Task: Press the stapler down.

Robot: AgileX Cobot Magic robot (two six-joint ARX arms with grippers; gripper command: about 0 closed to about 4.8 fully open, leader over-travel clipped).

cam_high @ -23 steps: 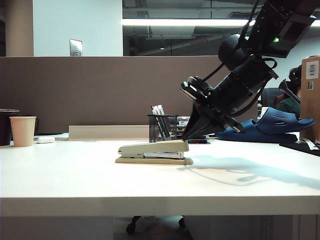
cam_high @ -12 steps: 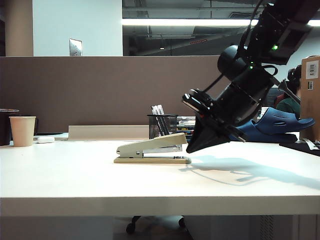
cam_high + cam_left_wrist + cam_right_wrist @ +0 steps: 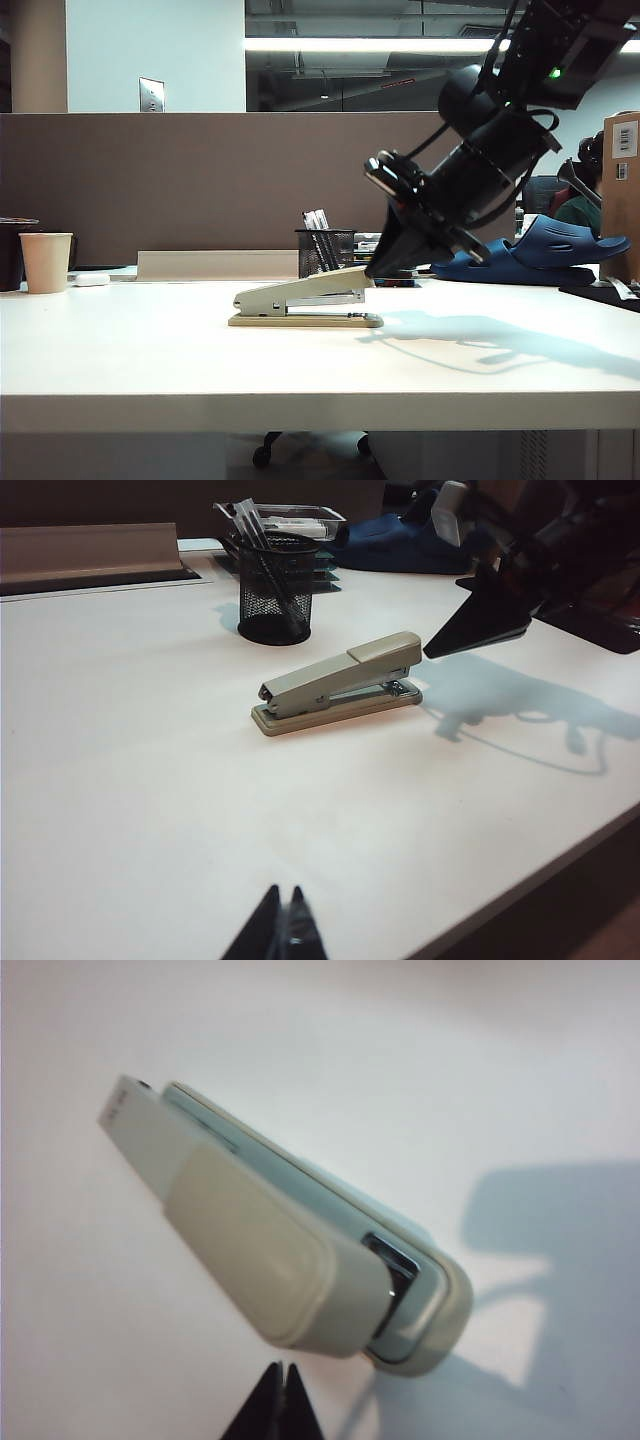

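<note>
The beige stapler (image 3: 305,297) lies at the table's middle, base flat and top arm hinged up at its front end; it also shows in the left wrist view (image 3: 335,675) and fills the right wrist view (image 3: 270,1250). My right gripper (image 3: 371,271) is shut to a black point just off the raised front end, holding nothing; that point (image 3: 430,652) stands a small gap from the stapler's head, and its tips (image 3: 281,1366) are closed. My left gripper (image 3: 283,892) is shut and empty, low over bare table well short of the stapler; the exterior view does not show it.
A black mesh pen holder (image 3: 325,255) stands just behind the stapler. A paper cup (image 3: 46,261) and a small white object (image 3: 90,279) sit far left by the partition. Blue slippers (image 3: 540,250) and a cardboard box (image 3: 622,190) lie at the right.
Earlier the right gripper held the stapler's top arm pressed flat. The arm has sprung up, and the gripper dipped past the front end, then rose to beside it.
</note>
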